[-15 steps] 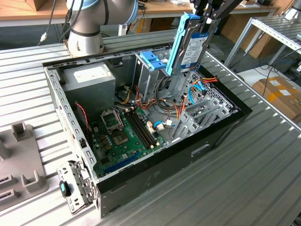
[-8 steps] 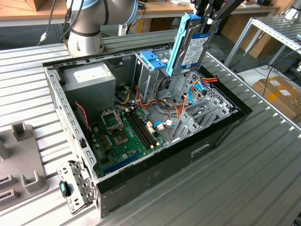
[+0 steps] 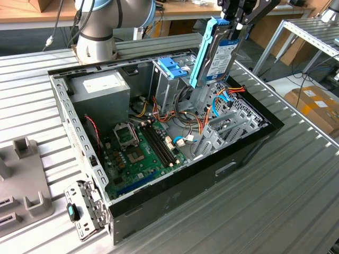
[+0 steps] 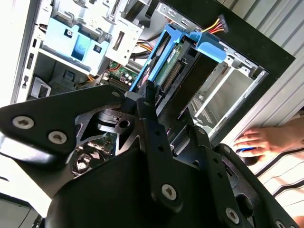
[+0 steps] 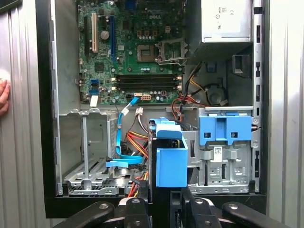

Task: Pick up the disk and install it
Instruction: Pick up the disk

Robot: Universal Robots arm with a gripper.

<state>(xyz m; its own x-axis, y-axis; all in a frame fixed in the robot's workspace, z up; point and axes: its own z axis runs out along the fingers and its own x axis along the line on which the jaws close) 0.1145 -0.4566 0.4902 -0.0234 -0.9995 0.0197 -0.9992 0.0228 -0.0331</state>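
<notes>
disk (image 3: 216, 53): grey metal slab, blue plastic rails, stood upright, exterior view's upper right
gripper (image 3: 237, 24): pointed down, pinched disk's top

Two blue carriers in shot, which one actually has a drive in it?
The disk held in the end effector above the case: grey metal body, labelled. The blue bracket sitting inside the case is bare plastic.

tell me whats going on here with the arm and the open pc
The arm's claw is shut on the disk, holding it upright in the air above the open computer case, over the end with the drive bays. The disk is not seated in a bay yet; an empty metal cage lies in the case below. A person's hand rests on the table just outside the case.
</notes>
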